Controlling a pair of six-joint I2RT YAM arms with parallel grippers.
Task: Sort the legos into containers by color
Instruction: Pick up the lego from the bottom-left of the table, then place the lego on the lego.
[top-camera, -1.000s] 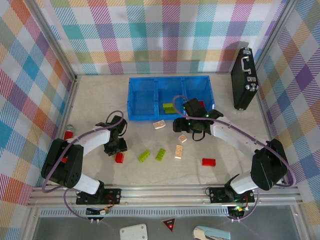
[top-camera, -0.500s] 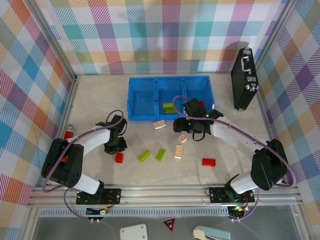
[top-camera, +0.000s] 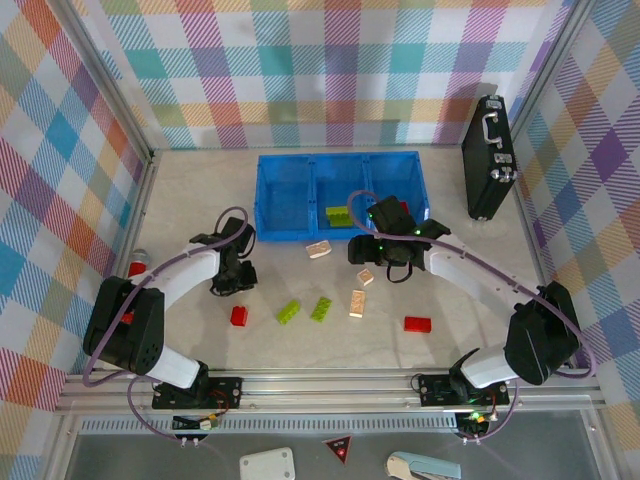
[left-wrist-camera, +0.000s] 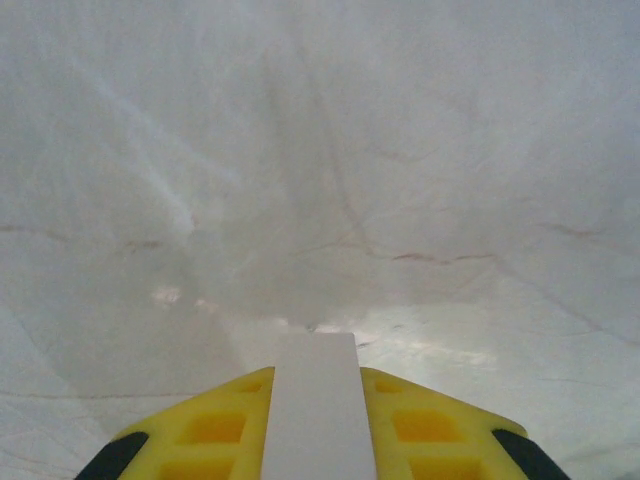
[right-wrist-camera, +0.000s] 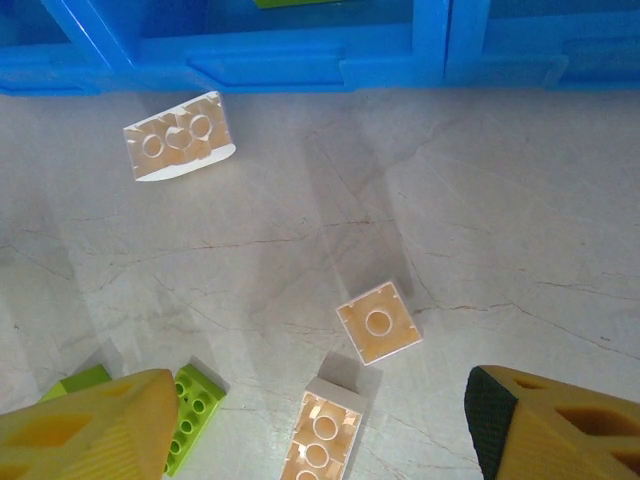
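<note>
Tan lego (right-wrist-camera: 377, 321) sits beneath parted right jaws, six o'clock from blue bin (top-camera: 285, 232); left jaws closed on a tan lego.

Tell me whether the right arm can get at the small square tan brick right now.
Probably yes: the right end effector hangs open over the square tan brick, nothing between them.

3 red legos (top-camera: 239, 316), 4 green legos (top-camera: 322, 308), 4 tan legos (top-camera: 357, 303); 1 blue bin (top-camera: 285, 233), 3 compartments; 1 black case (top-camera: 487, 170).
</note>
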